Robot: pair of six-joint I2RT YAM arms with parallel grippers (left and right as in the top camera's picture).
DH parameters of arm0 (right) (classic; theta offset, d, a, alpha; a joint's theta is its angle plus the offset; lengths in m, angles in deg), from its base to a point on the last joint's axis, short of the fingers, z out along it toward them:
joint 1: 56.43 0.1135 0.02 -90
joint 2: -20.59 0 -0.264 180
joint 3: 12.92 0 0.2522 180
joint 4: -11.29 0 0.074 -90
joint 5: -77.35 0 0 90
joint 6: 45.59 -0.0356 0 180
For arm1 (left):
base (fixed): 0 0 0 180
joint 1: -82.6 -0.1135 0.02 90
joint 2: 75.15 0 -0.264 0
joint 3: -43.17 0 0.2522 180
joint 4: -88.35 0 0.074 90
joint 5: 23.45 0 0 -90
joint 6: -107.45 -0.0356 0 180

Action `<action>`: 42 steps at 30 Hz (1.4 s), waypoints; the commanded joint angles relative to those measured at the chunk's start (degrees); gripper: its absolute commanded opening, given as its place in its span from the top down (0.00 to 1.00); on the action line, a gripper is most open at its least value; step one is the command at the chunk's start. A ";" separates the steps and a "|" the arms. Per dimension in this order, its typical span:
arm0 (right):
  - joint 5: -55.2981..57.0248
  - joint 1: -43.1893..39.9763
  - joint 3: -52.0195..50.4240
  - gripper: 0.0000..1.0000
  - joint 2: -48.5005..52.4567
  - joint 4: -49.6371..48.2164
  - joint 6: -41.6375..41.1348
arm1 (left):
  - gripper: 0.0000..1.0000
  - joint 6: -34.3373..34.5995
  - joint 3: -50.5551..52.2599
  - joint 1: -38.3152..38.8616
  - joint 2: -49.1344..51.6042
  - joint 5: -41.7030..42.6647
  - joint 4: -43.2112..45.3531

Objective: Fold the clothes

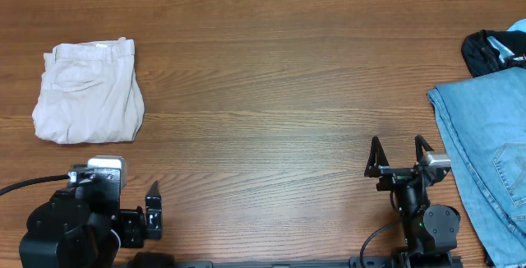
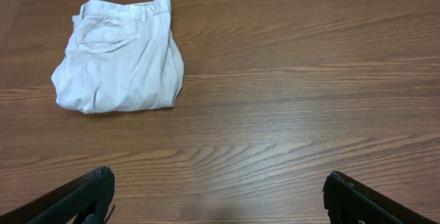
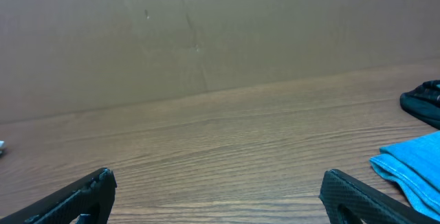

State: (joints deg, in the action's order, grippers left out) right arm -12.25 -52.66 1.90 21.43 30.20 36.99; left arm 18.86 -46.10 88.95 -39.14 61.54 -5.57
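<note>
On a wood-grain table (image 1: 263, 79) backed by a plain brown panel (image 3: 206, 31), the left gripper (image 2: 216, 177) and right gripper (image 1: 398, 145) stand at the near edge, both with jaws spread wide and holding nothing. One pair of cream shorts (image 1: 86, 95) lies folded at the far left, well apart from both grippers. At the right edge lie one blue denim garment (image 1: 485, 153) and, beyond it, one dark garment (image 1: 489, 50).

Black arms (image 1: 70, 223), black claws (image 1: 398, 145), perhaps silver cameras (image 1: 105, 166).
</note>
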 commanded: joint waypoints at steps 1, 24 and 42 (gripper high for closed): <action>-0.11 -0.26 -0.61 0.00 -0.68 -0.37 0.17 | 0.00 0.52 0.02 0.22 -0.02 -0.50 0.22; -0.11 -0.26 -0.61 0.00 -0.68 -0.35 0.17 | 0.00 0.39 33.55 -3.48 -17.81 -0.94 24.90; -0.11 -0.26 -0.61 0.00 -0.68 -0.37 0.20 | 0.00 1.86 72.89 -3.93 -35.85 0.46 71.47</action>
State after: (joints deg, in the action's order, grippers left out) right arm -12.29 -52.66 1.90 21.43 30.18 36.97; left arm 20.55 23.06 85.54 -74.20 61.19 61.44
